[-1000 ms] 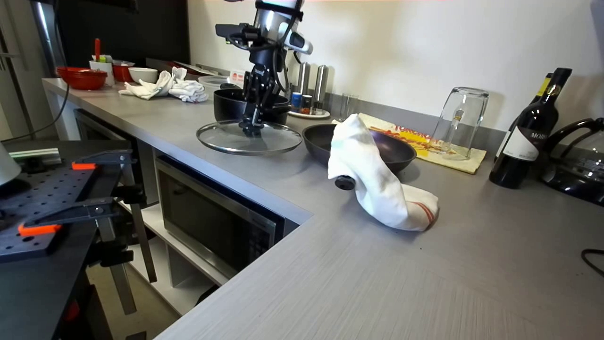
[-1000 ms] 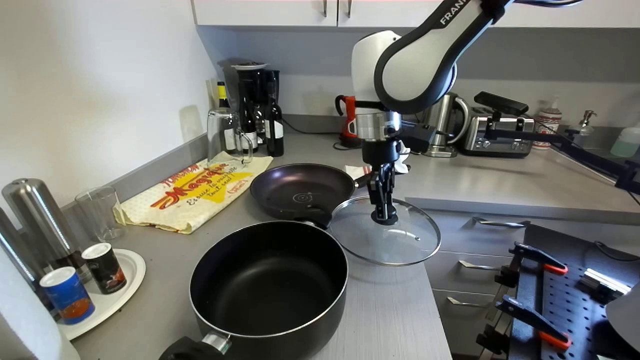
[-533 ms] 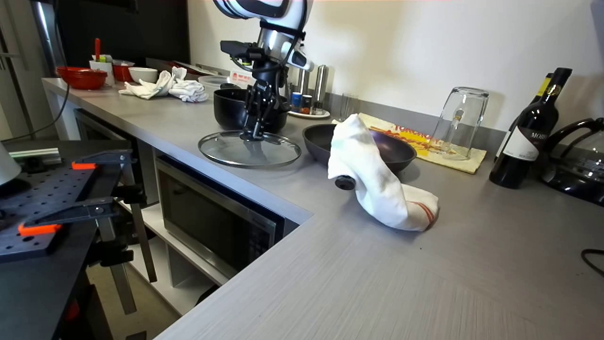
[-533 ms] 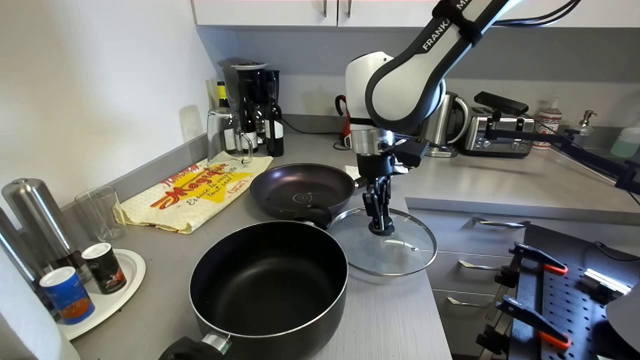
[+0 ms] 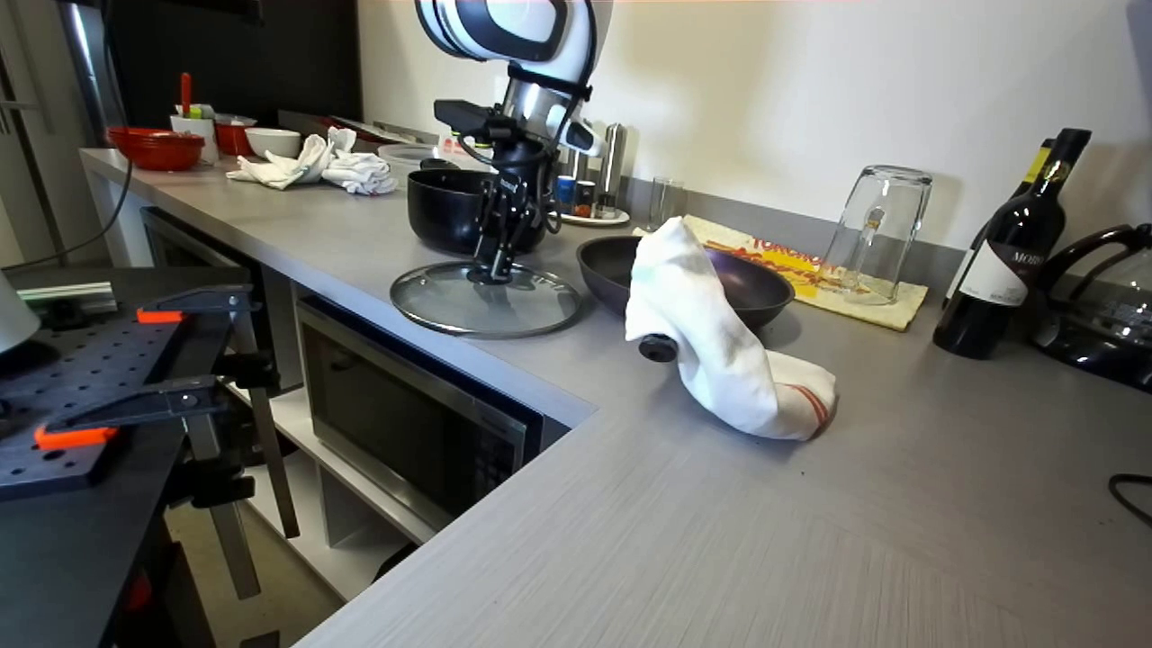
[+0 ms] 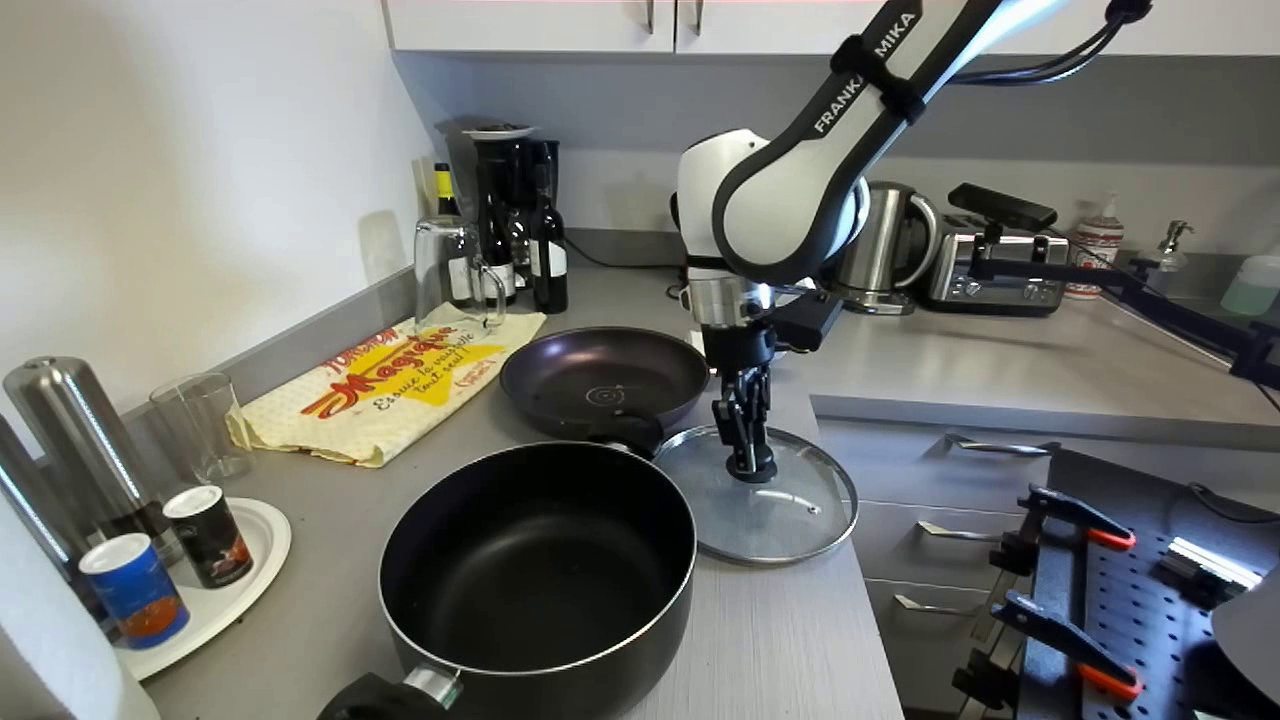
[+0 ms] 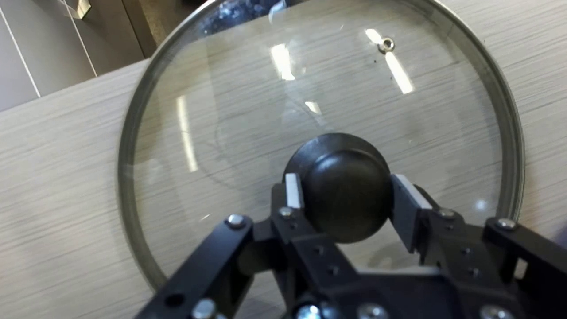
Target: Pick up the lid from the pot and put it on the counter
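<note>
1. Where the black two-fingered gripper [image 7: 349, 195] points down, its pale grey pads [image 7: 294, 191] sit against opposite sides of a round black knob [image 7: 347, 208]; narrow grip, holding by it the clear glass, metal-rimmed disc of a lid [image 7: 261, 133].
2. Directly under the gripper: that lid, roughly level, over the matte grey, finely streaked counter [image 5: 720, 522]. Whether its rim touches the surface, cannot tell. Wrist view: rim overlaps the counter's edge.
3. Near the gripper: the wide, round, black pot [image 6: 540, 570] with short side handles, uncovered, its dark interior showing in an exterior view.
4. Also near the gripper: a shallow, round, purplish-black frying pan [image 6: 600, 375]; just beside that pan, a red-striped white cloth [image 5: 711, 351].
5. Farther from the gripper, along the white wall [image 5: 774, 108]: a cream-and-yellow printed towel [image 6: 390, 390] under a clear glass mug [image 6: 447, 275]; a white plate [image 6: 265, 560] bearing a small blue canister [image 6: 135, 595] and a small black canister [image 6: 212, 545].
</note>
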